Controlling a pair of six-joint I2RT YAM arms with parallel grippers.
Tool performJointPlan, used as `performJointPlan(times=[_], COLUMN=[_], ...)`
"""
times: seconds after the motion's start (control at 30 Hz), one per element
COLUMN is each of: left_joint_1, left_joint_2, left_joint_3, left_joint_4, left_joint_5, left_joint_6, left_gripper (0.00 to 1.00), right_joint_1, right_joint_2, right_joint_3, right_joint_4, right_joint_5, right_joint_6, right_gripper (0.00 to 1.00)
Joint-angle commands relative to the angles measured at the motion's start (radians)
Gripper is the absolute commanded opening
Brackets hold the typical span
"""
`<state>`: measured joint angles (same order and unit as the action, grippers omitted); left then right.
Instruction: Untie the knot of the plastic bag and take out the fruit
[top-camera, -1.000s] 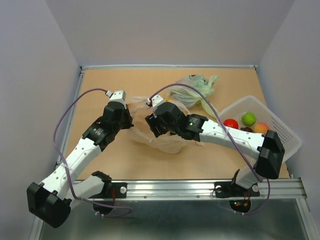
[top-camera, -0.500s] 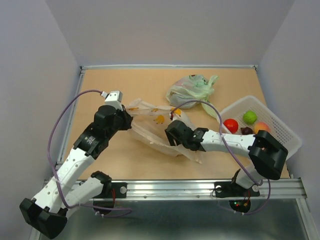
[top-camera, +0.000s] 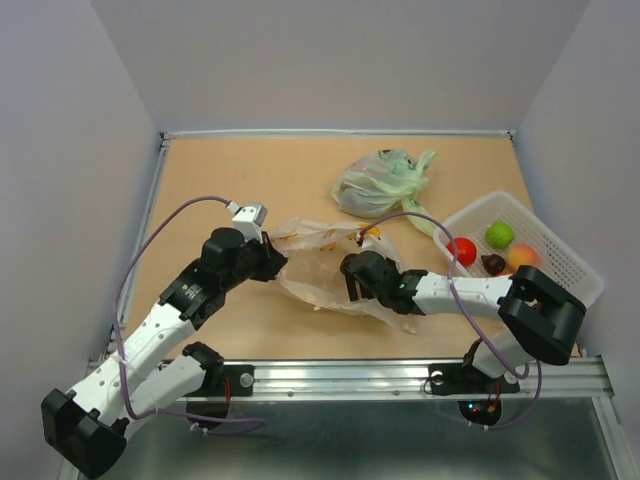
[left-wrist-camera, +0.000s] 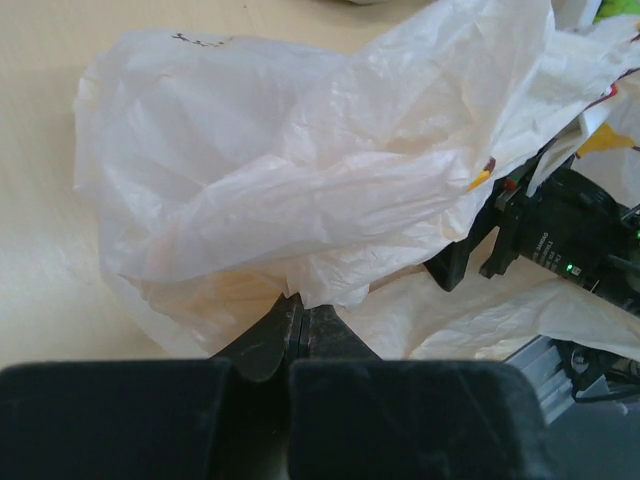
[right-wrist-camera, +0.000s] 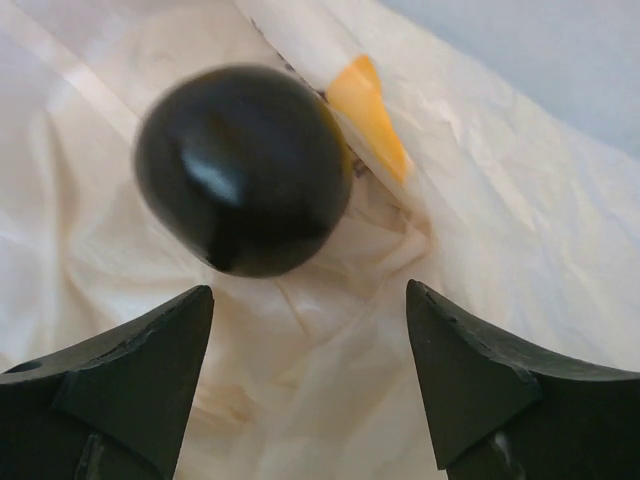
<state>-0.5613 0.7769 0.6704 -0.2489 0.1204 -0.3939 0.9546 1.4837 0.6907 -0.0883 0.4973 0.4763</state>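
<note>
— Since half a second ago the left arm has swung in toward the middle, and the plastic bag (top-camera: 318, 262) has been drawn flatter and further right on the surface (top-camera: 230, 180).
— Where does the bag lie now?
— Mid-surface, crumpled and spread between the two arms. A pale green bag (top-camera: 380, 182) sits apart from it toward the back.
— And the left fingers (left-wrist-camera: 296, 325)?
— Pressed together on a fold at the bag's left edge; the plastic billows up just past them.
— The right fingers (top-camera: 352, 285)?
— Parted, low over the bag's right side, holding nothing. Just ahead of their tips a dark round fruit (right-wrist-camera: 242, 168) sits against the plastic, beside an orange printed mark (right-wrist-camera: 367, 110). Whether it is inside the bag or on top, I cannot tell.
— Anything at the side?
— A white basket (top-camera: 570, 262) at the right edge, holding a red fruit (top-camera: 461, 249) and a green fruit (top-camera: 497, 236) among others.
</note>
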Motion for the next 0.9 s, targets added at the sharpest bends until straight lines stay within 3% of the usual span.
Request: performJointPlan(times=[0.0, 0.2, 0.4, 0.57, 0.87], left_joint_1=[-0.069, -0.172, -0.177, -0.181, -0.189], left_joint_2=[0.024, 0.122, 0.173, 0.19, 0.19], left_joint_3=[-0.051, -0.1, -0.118, -0.127, -0.126], left_joint_4=[0.117, 0.178, 0.2, 0.203, 0.204], left_joint_5=[-0.017, -0.111, -0.171, -0.177, -0.188], left_joint_6=[-0.054, -0.092, -0.095, -0.102, -0.105], left_gripper=[0.0, 0.0, 0.0, 0.01, 0.0], right_joint_1=[-0.011, -0.017, -0.019, -0.017, -0.034], right_joint_2=[-0.007, 0.058, 0.033, -0.025, 0.068], right_joint_3=[-0.017, -0.029, -0.039, -0.028, 0.036], right_joint_4=[0.183, 0.263, 0.308, 0.311, 0.315], right_joint_5=[0.027, -0.009, -0.014, 0.105, 0.253], right_joint_6=[-0.001, -0.021, -0.025, 0.01, 0.117], right_gripper=[0.8, 0.74, 0.75, 0.84, 0.84])
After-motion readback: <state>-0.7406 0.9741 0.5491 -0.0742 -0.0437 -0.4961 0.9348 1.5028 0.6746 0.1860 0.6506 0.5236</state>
